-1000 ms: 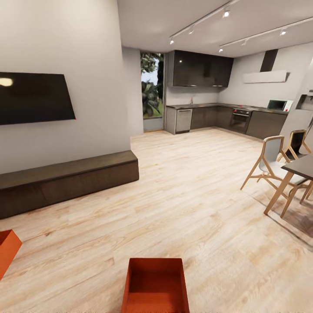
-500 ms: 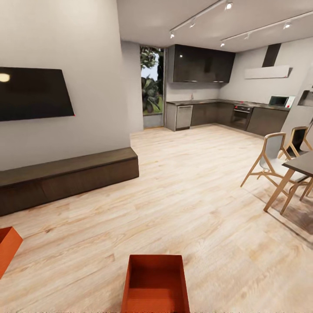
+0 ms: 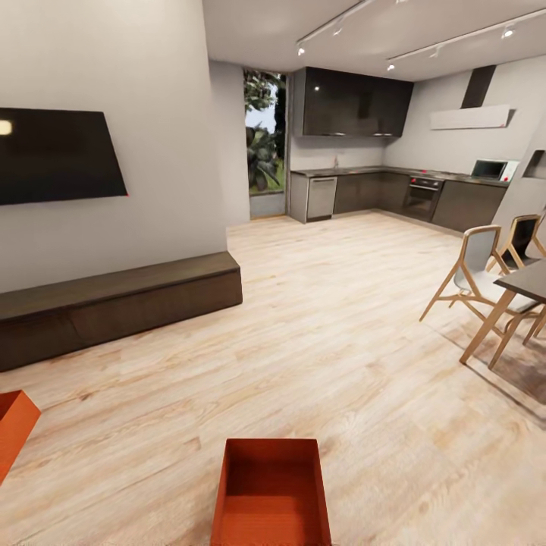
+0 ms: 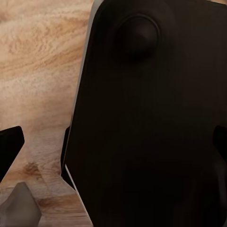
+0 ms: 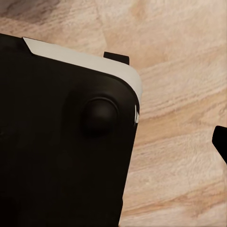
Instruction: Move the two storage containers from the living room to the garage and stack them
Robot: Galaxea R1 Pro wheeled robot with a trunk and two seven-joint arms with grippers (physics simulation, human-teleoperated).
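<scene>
head: high, looks fwd/down over wood floor (image 3: 341, 364); TV (image 3: 57, 155) at 10, kitchen (image 3: 364, 189) at 1
wrists: close, facing down at black robot body (image 4: 151, 123)
shared: floor

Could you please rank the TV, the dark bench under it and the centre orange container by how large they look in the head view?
1. bench
2. TV
3. container, cut off by the frame

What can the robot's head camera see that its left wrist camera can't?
From the head: two orange storage containers, one in front and one at the left edge, a black TV, a long dark bench, a kitchen, and chairs by a table. From the left wrist: a big black robot part up close. Both show the pale wood-plank floor.
</scene>
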